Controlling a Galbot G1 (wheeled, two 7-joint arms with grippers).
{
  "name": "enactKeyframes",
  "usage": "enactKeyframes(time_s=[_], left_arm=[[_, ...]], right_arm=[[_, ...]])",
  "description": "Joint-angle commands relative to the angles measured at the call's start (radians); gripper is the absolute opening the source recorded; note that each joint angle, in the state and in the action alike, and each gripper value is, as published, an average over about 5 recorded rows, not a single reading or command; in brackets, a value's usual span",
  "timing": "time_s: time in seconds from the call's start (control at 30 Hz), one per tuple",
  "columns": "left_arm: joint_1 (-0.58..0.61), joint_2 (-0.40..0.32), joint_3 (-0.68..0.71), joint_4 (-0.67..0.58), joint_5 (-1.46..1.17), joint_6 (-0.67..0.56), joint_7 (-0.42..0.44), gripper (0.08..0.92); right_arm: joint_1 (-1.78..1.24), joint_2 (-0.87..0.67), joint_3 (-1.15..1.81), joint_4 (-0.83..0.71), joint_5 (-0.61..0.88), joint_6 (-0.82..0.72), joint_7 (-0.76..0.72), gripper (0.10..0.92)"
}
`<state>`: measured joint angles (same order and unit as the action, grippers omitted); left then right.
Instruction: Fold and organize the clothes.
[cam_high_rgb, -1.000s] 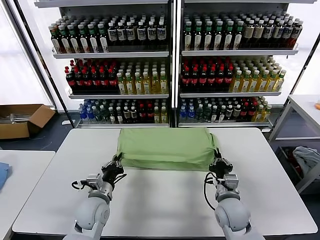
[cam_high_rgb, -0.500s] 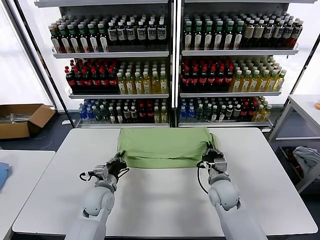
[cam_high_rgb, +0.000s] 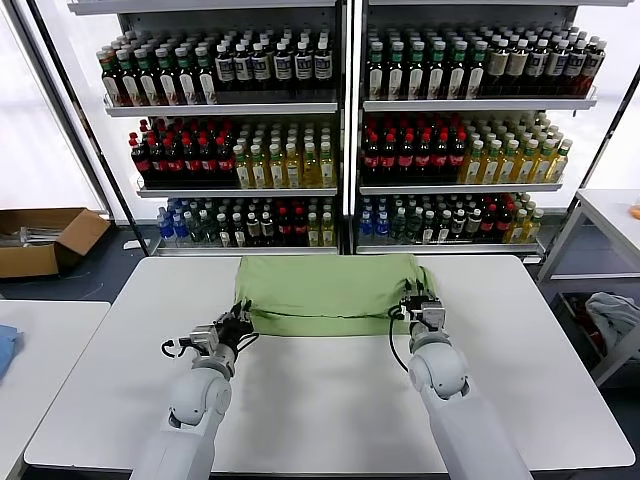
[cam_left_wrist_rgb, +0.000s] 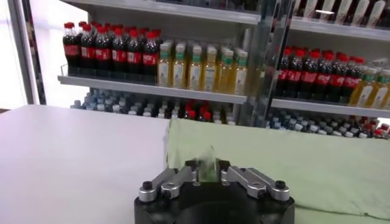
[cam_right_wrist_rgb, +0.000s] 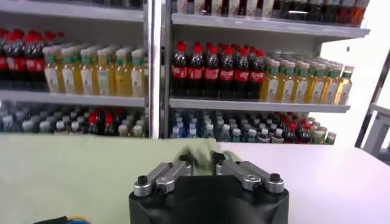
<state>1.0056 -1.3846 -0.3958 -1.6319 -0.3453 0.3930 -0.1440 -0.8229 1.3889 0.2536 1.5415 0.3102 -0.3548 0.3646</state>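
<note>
You're mid-fold: one green shirt (cam_high_rgb: 330, 293) lies folded across the far middle of the tabletop (cam_high_rgb: 330, 400). Your left hand (cam_high_rgb: 237, 325) is releasing its near left corner; your right hand (cam_high_rgb: 420, 305) sits at the near right corner, fingers slightly parted. Next, let go cleanly and regrip for another fold.

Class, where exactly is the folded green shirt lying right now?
In the head view, the green shirt lies centred toward the white table's far edge, before the drink shelves.
</note>
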Motion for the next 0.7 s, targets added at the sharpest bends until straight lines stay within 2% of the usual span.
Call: enactKeyframes(time_s=[0.03,0.3,0.4,0.57,0.7], left_arm=[[0.002,0.001,-0.001,-0.031,0.006,0.002,-0.013,0.373],[0.053,0.008,-0.013,-0.091,0.022,0.035,-0.015,0.607],[0.068,0.007,-0.012,-0.102,0.034,0.042,-0.014,0.694],[0.08,0.004,-0.006,-0.105,0.055,0.048,-0.012,0.806],[0.086,0.009,-0.005,-0.116,0.06,0.059,-0.012,0.821]], right_arm=[[0.022,0.039,0.004,-0.002,0.041,0.034,0.068,0.509],[-0.092,-0.025,0.039,0.13,0.036,-0.042,0.077,0.741],[-0.15,-0.048,0.057,0.171,0.034,-0.059,0.077,0.802],[-0.23,-0.095,0.077,0.23,0.034,-0.102,0.061,0.822],[-0.258,-0.13,0.092,0.267,0.037,-0.143,0.049,0.823]])
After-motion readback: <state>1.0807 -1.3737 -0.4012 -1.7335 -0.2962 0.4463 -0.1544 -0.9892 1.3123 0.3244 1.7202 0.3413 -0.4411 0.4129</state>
